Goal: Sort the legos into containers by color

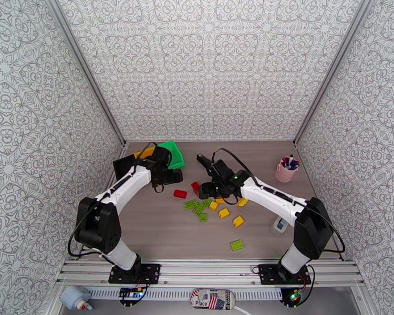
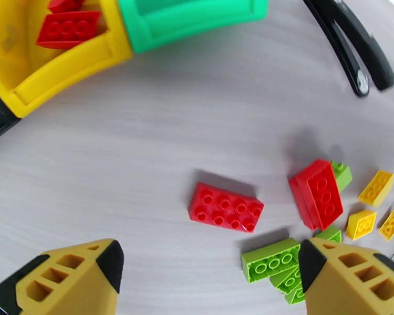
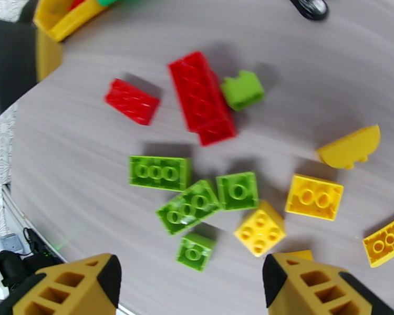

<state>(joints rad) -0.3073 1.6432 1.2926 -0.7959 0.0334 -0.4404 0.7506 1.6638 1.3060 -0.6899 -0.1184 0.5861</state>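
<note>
Loose legos lie mid-table: a red brick, a longer red one, a lime cluster and yellow ones. My left gripper hovers open and empty beside the green container. Its wrist view has the red brick ahead of the open gripper, and red legos inside the yellow container. A black container stands left. My right gripper is open over the pile, with a small lime brick just ahead of that gripper in its own view.
A pink cup of pens stands at the back right. A black stapler-like object lies behind the pile. One lime brick sits alone near the front, and a small white object lies by the right arm.
</note>
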